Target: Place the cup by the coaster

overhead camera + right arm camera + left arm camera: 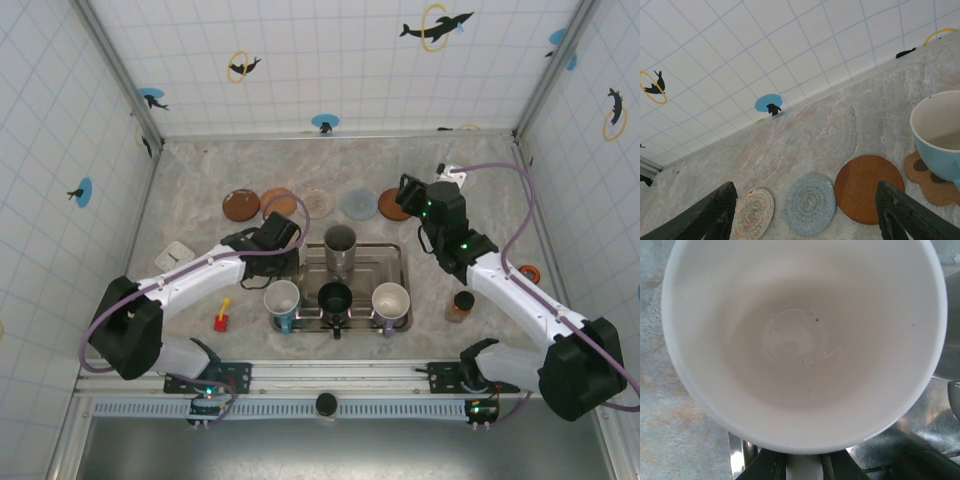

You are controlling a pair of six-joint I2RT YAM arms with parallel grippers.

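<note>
A cup (283, 297), white inside and blue outside, stands at the left edge of the metal tray (385, 255). From above, the cup (800, 340) is empty. My left gripper (283, 272) reaches down at its far side. In the left wrist view my left gripper (802, 467) is shut on another cup's white handle, a dark finger (765, 467) tight against each side. A row of coasters lies behind the tray: a woven pale one (754, 212), a blue-grey one (810, 202) and a brown wooden one (867, 187). My right gripper (408, 192) hovers over that row, and between its open fingers my right gripper (807, 215) holds nothing.
The tray also holds a steel cup (340, 245), a black cup (335, 297) and a pale cup (390, 298). A blue cup (940, 140) sits on a cork coaster (932, 187). Two brown coasters (240, 206) lie at the left, and a red and yellow piece (222, 318) stands nearby, with an orange jar (461, 305) at the right.
</note>
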